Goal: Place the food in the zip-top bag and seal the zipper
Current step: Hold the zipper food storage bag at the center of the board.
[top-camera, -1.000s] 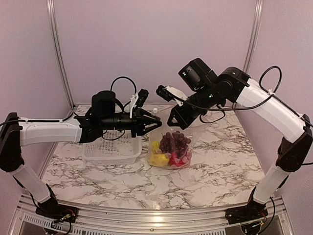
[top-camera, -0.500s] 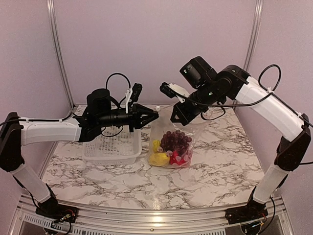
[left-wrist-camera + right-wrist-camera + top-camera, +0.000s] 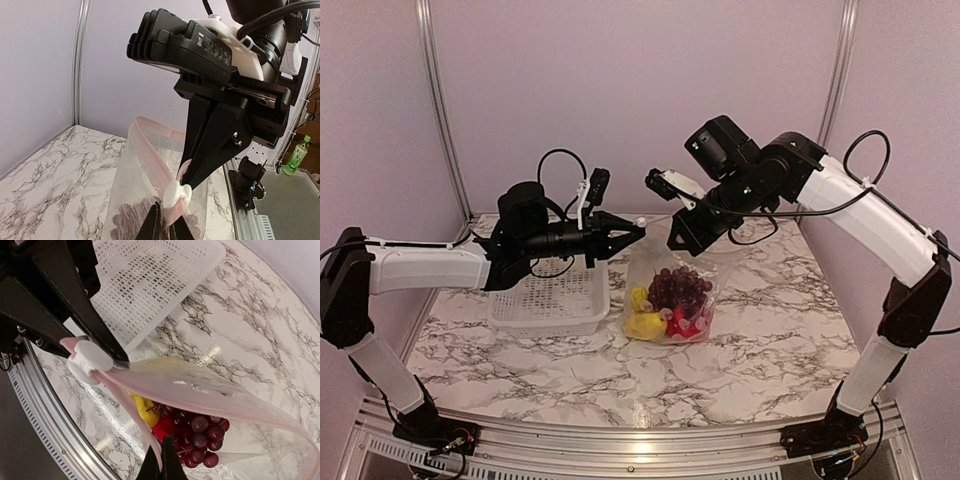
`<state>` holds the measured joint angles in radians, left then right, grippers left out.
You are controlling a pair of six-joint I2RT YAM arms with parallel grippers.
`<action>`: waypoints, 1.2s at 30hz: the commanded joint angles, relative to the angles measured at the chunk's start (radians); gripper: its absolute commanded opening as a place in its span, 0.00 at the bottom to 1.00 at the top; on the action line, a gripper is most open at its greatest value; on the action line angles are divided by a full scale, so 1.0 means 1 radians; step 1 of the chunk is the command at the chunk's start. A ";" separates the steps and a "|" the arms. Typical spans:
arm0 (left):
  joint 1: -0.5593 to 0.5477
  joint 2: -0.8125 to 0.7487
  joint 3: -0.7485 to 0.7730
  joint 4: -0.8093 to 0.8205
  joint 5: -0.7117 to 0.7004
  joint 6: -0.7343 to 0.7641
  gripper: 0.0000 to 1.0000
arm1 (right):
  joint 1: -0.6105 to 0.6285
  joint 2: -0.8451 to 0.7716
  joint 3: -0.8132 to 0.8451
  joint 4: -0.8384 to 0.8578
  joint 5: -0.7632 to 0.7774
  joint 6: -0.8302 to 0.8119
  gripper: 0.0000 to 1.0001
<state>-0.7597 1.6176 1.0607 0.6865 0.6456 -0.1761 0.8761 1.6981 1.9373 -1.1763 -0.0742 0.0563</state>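
Note:
The zip-top bag hangs upright over the marble top, held up between both grippers. The food lies in its bottom: purple grapes, a yellow piece and a red piece. My left gripper is shut on the pinkish zipper just under the white slider tab. My right gripper is shut on the bag's mouth edge, close to the same tab. In the right wrist view the mouth gapes, and grapes show through it.
A white slotted basket stands on the table left of the bag, under my left arm. Purple walls with metal corner posts close the back and sides. A metal rail runs along the near edge.
My left gripper's jaws, wide apart a second ago, have closed on the zipper strip by the slider. The right gripper and the bag top have shifted slightly.

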 commanded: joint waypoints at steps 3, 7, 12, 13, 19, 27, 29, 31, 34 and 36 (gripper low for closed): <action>0.008 0.013 -0.001 0.010 0.024 0.027 0.06 | -0.013 0.016 0.050 0.002 0.007 0.015 0.00; 0.008 0.010 0.010 -0.054 0.033 0.075 0.11 | -0.019 0.021 0.054 0.010 0.005 0.017 0.00; 0.008 -0.002 0.007 -0.089 0.008 0.121 0.20 | -0.019 0.029 0.055 0.012 -0.008 0.019 0.00; 0.008 -0.001 0.010 -0.092 0.008 0.122 0.19 | -0.019 0.029 0.058 0.013 -0.009 0.019 0.00; 0.008 0.018 0.024 -0.045 0.013 0.078 0.18 | -0.020 0.029 0.055 0.010 -0.012 0.016 0.00; 0.011 0.039 0.044 -0.039 0.017 0.049 0.06 | -0.021 0.027 0.056 0.009 -0.013 0.019 0.00; 0.012 0.035 0.040 -0.039 0.014 0.040 0.02 | -0.021 0.027 0.053 0.008 -0.015 0.019 0.00; 0.013 0.024 0.036 -0.041 0.011 0.033 0.00 | -0.021 0.028 0.057 0.005 -0.019 0.019 0.00; 0.013 -0.006 0.032 -0.071 0.005 0.039 0.00 | -0.020 0.038 0.116 -0.008 -0.025 0.024 0.00; 0.013 -0.032 0.028 -0.106 0.002 0.053 0.00 | -0.020 0.045 0.183 -0.009 -0.014 0.034 0.00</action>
<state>-0.7532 1.6428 1.0798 0.6235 0.6529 -0.1333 0.8635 1.7298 1.9892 -1.1954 -0.0898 0.0608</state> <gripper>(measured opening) 0.011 0.003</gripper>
